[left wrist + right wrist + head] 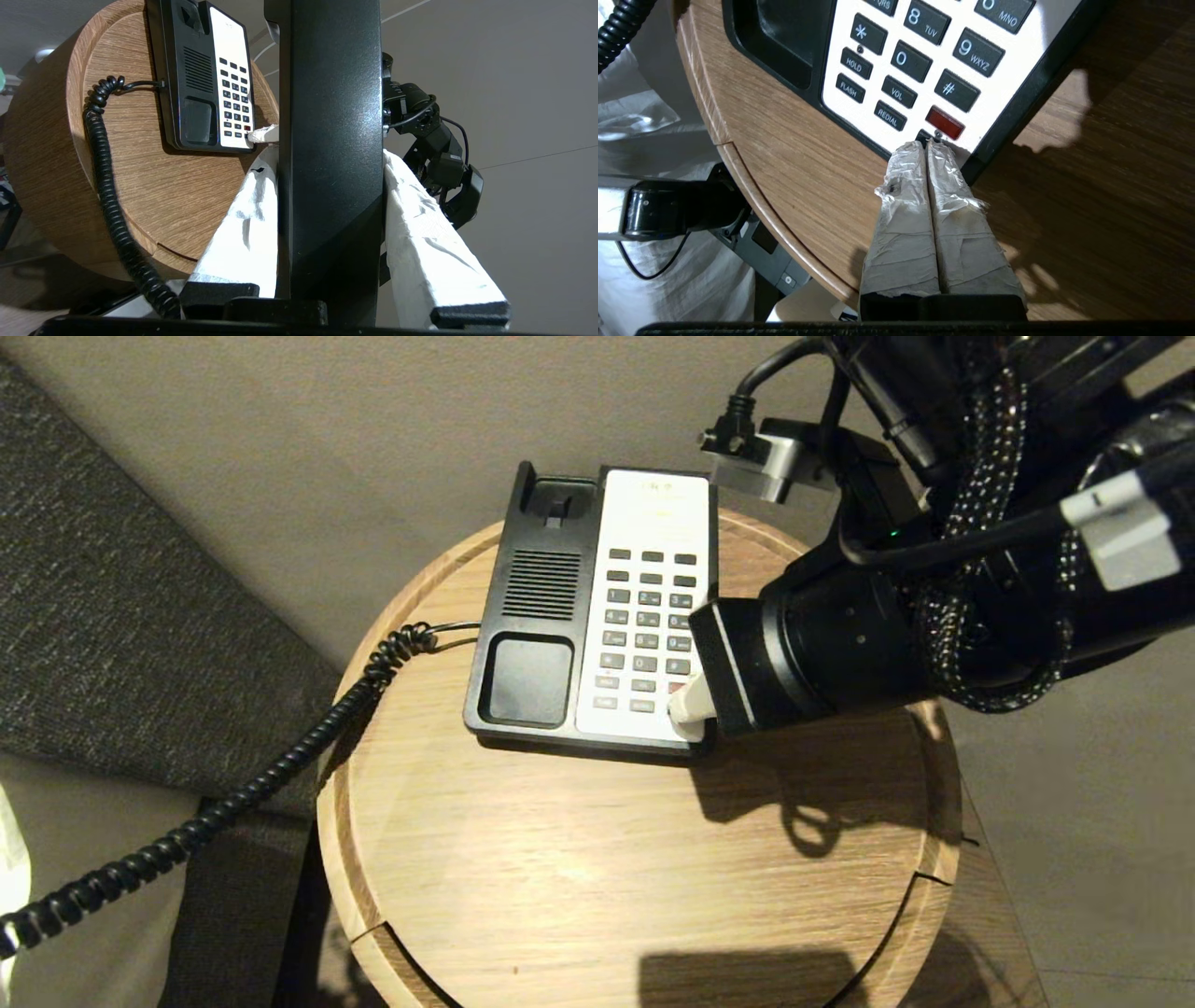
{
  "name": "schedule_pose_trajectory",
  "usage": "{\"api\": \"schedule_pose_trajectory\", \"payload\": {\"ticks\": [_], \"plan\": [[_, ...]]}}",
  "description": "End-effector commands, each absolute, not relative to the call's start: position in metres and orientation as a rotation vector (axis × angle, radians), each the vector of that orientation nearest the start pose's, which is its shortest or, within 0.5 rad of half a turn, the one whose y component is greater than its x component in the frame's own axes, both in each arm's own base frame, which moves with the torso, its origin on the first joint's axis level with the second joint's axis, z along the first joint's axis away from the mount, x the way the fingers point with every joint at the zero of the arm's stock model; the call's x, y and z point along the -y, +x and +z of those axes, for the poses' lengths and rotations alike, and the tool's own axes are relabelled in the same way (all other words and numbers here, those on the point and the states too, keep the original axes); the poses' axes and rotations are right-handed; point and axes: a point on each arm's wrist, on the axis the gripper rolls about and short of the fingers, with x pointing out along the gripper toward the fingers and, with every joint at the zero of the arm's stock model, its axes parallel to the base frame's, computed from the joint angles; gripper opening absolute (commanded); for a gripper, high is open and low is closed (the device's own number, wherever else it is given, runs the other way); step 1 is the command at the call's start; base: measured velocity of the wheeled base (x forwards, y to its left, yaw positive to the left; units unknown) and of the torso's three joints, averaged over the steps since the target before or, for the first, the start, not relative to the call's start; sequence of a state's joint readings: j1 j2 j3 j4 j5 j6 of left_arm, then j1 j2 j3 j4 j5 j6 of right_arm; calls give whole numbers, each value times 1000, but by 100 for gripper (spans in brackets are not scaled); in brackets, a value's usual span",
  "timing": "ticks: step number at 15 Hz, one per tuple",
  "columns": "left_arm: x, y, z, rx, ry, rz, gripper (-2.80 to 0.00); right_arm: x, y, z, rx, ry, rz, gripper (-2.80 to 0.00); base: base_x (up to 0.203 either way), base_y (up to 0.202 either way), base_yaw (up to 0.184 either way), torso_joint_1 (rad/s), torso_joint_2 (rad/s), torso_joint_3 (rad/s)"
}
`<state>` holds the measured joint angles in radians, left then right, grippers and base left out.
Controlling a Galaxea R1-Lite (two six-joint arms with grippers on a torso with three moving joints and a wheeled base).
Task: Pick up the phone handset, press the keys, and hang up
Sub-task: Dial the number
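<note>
The long, glossy black phone handset (329, 154) is being gripped between the taped fingers of the left gripper (327, 224), off the phone base (597, 607). A key by the red one is being touched by the closed right gripper (928, 149).

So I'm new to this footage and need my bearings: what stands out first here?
The right pincer, shut, has its taped tips at the near right corner of the phone base, just below the red key. The base sits on a round wooden table. The left pincer holds the phone handset off the table's edge, its coiled cord trailing from the base.
</note>
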<state>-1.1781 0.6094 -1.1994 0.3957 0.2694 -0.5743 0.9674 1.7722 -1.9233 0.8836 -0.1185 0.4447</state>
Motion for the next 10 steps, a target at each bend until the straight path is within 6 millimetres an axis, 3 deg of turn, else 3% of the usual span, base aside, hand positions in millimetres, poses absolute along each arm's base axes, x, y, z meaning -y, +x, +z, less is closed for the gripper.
{"api": "schedule_pose_trajectory", "payload": {"ticks": [1,10], "plan": [[-42,-11,351,-117,-667,-927,-280,-245,172,324,-813,8,637,-280,0,0,0,0,0,0],[-43,-11,351,-115,-670,-927,-280,-243,172,319,-822,-12,628,-280,0,0,0,0,0,0]]}}
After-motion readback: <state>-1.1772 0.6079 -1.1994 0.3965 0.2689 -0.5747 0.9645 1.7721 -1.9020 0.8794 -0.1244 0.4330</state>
